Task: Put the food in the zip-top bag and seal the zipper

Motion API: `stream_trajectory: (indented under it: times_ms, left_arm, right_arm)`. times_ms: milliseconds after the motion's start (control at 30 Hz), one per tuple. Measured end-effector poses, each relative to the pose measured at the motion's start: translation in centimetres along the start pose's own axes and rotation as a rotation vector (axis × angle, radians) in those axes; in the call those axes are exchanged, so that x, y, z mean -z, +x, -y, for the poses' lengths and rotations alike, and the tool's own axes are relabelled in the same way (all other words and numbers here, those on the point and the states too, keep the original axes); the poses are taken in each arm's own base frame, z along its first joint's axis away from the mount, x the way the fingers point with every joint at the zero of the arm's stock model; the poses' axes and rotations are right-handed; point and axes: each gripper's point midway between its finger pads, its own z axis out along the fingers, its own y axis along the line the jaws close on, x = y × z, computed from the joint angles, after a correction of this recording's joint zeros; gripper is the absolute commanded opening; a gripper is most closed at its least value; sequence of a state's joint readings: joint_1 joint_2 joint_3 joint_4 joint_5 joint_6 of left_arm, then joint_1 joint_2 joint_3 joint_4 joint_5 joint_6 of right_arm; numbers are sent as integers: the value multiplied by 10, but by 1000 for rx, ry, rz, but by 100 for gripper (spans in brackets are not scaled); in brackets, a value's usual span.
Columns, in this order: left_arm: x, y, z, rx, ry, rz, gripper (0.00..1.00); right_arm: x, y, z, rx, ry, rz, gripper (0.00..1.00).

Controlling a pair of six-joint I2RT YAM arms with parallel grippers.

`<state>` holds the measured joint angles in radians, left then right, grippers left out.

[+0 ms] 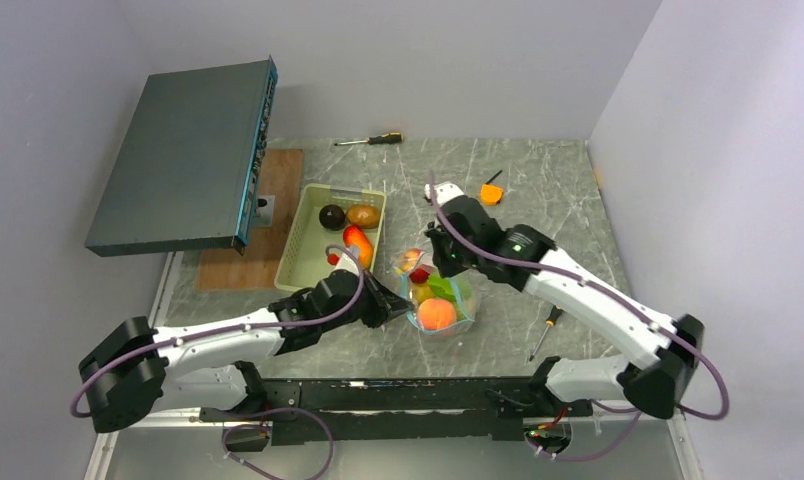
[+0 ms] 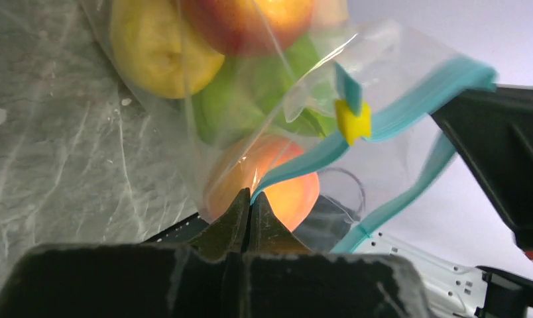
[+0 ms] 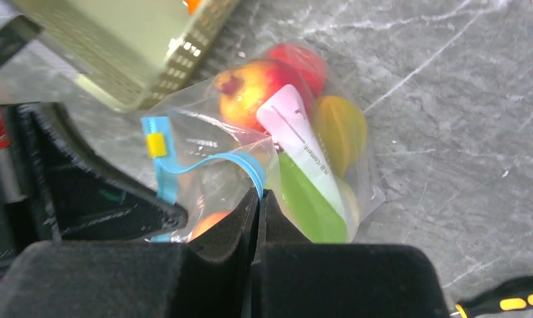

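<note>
Both tools are pinched fully shut, each one on the bag's mouth edge. The left tool (image 2: 249,199) has its tips closed on the zipper (image 2: 297,169), right where the teal strip comes down to it. The right tool (image 3: 258,195) is clamped on the same teal strip further along. So the zipper's long axis runs pretty much tool to tool.

From the left wrist cam the strip heads up and away from the tips toward the right tool, with a little yellow slider (image 2: 352,122) on it. A second teal line runs alongside, clearly apart from the first, so the mouth is gaping there.

The zip-top bag (image 1: 443,300) sits between the two tools on the table (image 1: 538,200), with food (image 2: 158,46) packed in just past the left tool's tips: yellow, green and peachy-orange lumps. Whether its bottom carries weight on the table or is lifted a bit, I can't tell.

Only the right wrist cam shows the white label (image 3: 297,139) across the bag's side. The top view shows the tray (image 1: 308,240) just beyond the left tool, with more food lying in it; the zipper is too small to make out there. A screwdriver (image 3: 509,305) is cut off at the frame edge beside the right tool.
</note>
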<state>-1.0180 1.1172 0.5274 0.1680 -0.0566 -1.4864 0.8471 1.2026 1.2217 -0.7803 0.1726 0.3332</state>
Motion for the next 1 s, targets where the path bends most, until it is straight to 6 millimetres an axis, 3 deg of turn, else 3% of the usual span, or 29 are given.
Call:
stream_trajectory:
  times_ms: [100,233,333,400,467,533,667,733,1000]
  left_arm:
    - [-3,5,0,-16,-13,-32,0]
    - [7,1,69,-94,105,-26,0]
    - [34,-4,130,-133,257,0,0]
    - [48,-6,144,-131,312,13,0]
    - [52,-5,138,-111,326,17,0]
    - [44,-3,115,-87,294,9,0]
    - [12,5,42,-53,109,-18,0]
    - [6,8,26,-58,57,-30,0]
    - [17,3,65,-78,157,-17,0]
  right_arm:
    - [-17,11,7,20,58,-70,0]
    - [7,-14,7,13,59,6,0]
    - [43,-45,3,-21,9,139,0]
    - [57,-55,0,-38,-16,196,0]
    - [56,-54,1,-43,-17,199,0]
    - [42,-43,3,-36,3,155,0]
    - [2,-10,8,0,67,0,0]
    - [-1,-4,10,10,73,-22,0]
    - [31,-19,10,39,50,20,40]
